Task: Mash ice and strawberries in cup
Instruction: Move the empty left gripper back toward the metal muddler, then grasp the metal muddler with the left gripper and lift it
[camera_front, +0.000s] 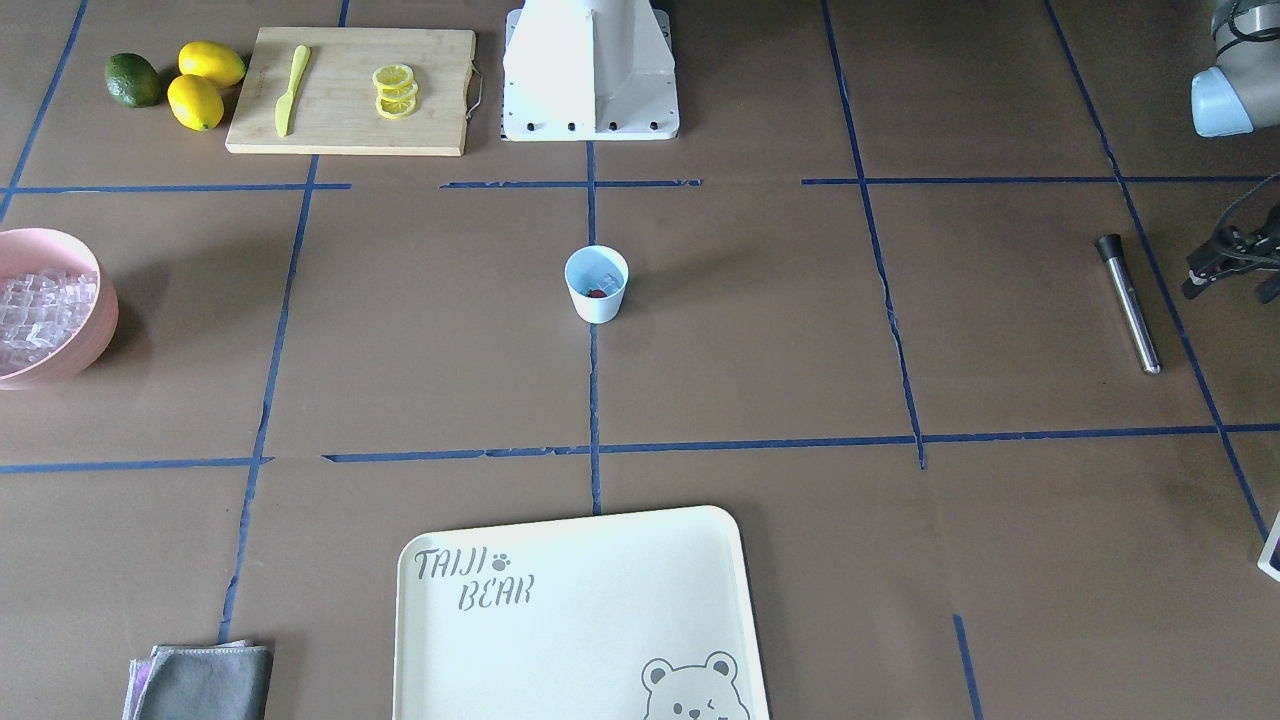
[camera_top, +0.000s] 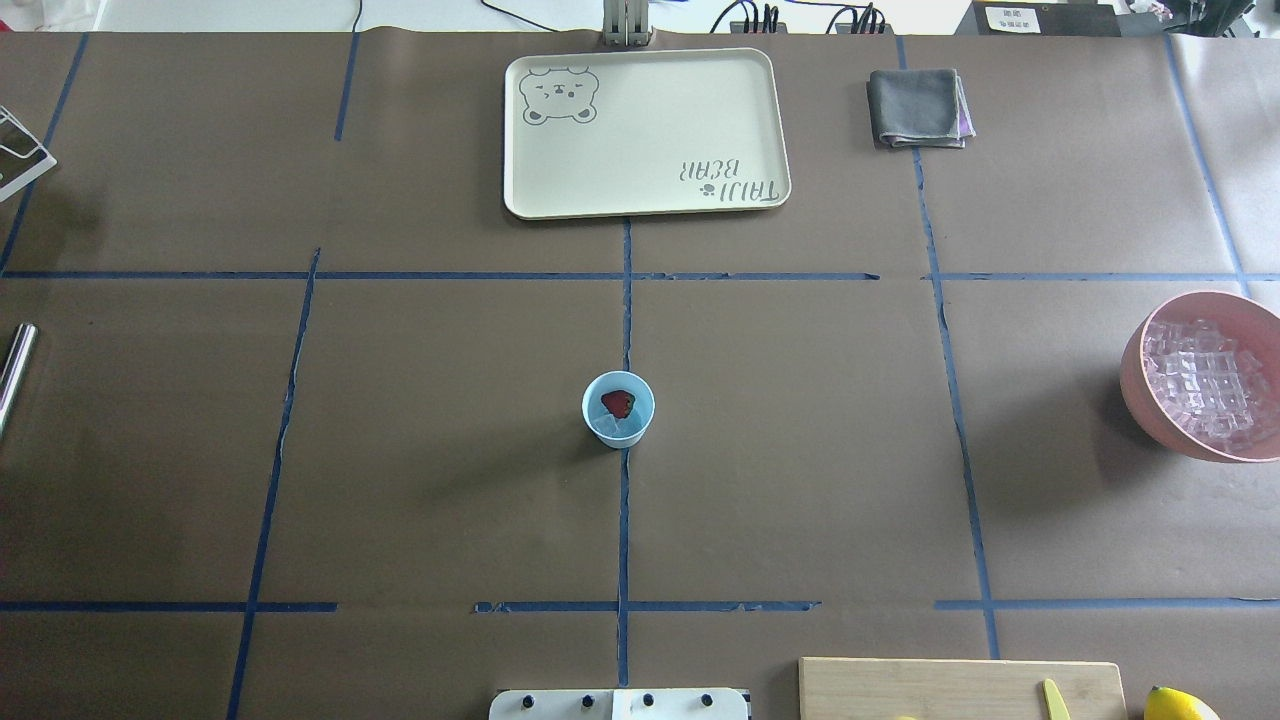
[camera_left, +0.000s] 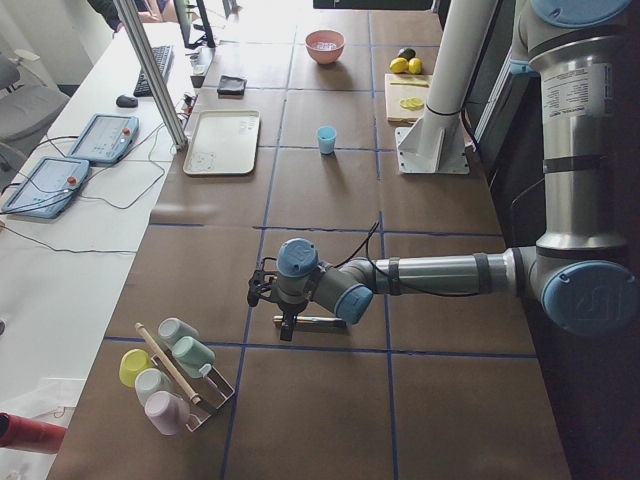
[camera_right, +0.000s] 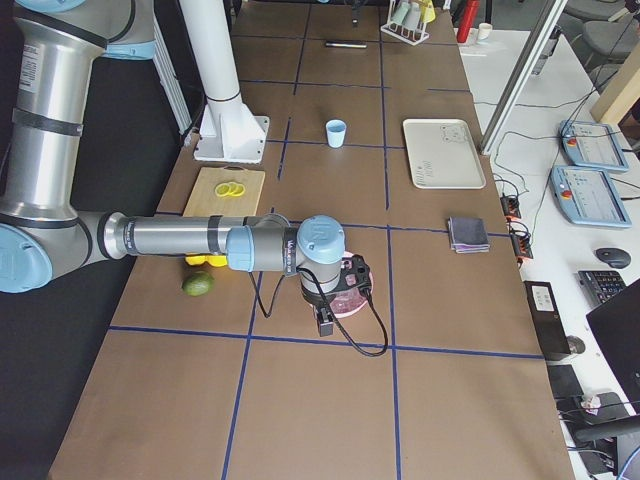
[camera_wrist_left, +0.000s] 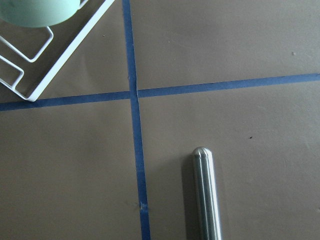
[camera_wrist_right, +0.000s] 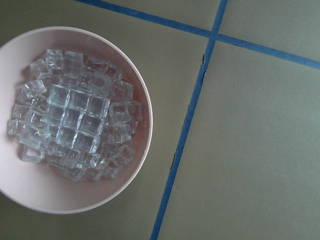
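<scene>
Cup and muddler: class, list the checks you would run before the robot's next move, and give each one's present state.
1. Cup upright, mouth unobstructed: ok.
2. Strawberry inside the cup: ok.
3. Ice in the cup beside the berry: ok.
4. Metal muddler lying free on the table: ok.
5. Left tool over the muddler: ok; open or shut: open.
6. Right tool over the pink bowl, away from the cup: ok.

The bench (camera_top: 420, 470) is brown with a blue tape grid (camera_top: 625, 300). The cup (camera_top: 640, 425) is pale blue, the strawberry (camera_top: 617, 402) red. The bowl (camera_wrist_right: 142, 150) is pink, its ice (camera_wrist_right: 75, 117) colourless, and the tray (camera_top: 650, 150) cream with grey print.
</scene>
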